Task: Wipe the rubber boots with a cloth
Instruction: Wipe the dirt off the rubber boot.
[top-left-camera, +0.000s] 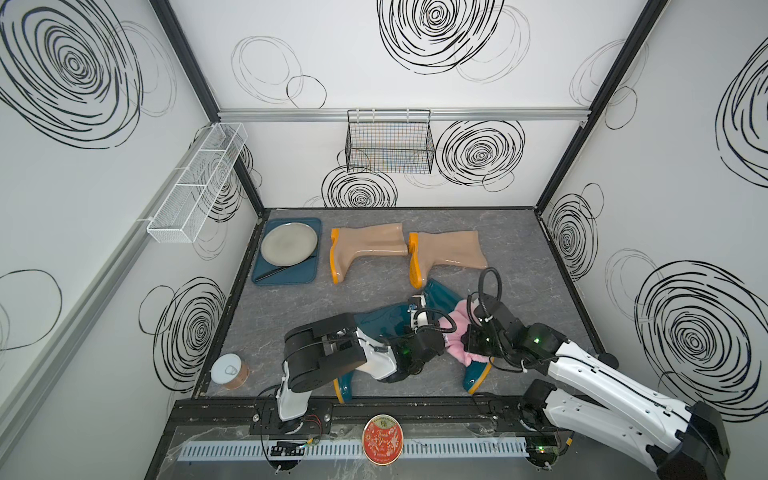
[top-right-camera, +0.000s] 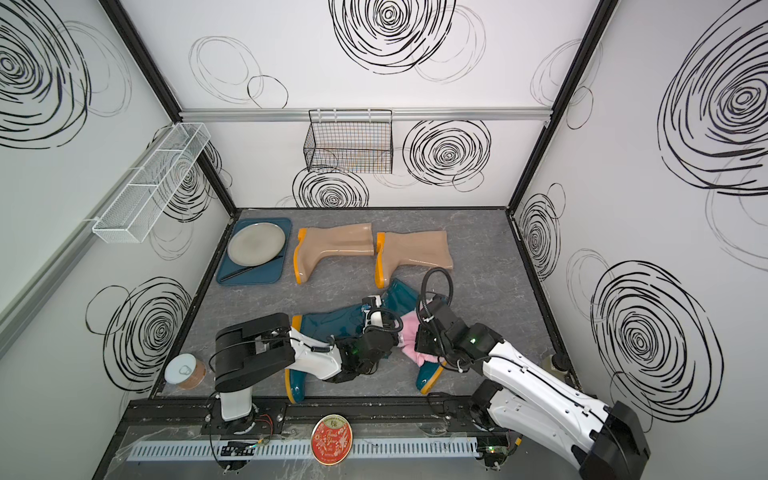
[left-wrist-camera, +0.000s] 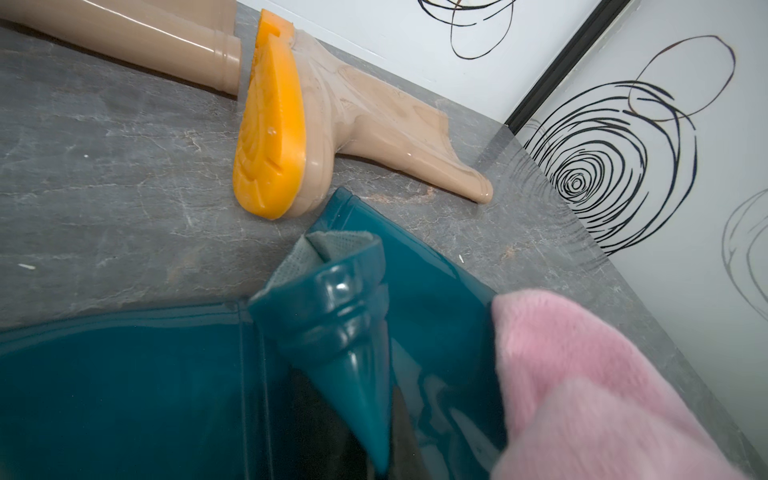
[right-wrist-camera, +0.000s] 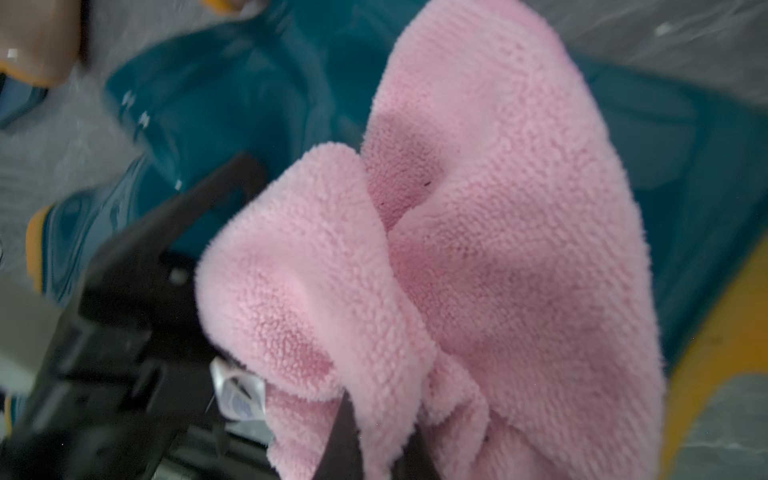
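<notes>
Rubber boots (top-left-camera: 374, 324) — teal pair sat lower centre in a top view, looked slick, floppy; cuff likely grips best. My left gripper (top-left-camera: 415, 309) pinched one cuff, right gripper (top-left-camera: 462, 334) clamped soft cloth (top-left-camera: 461, 311) atop the other.

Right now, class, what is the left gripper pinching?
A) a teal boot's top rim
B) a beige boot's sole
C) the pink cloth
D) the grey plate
A: the left wrist view shows the left gripper shut on the folded-up rim of a teal boot, with the pink cloth beside it, outside that grip.
</notes>
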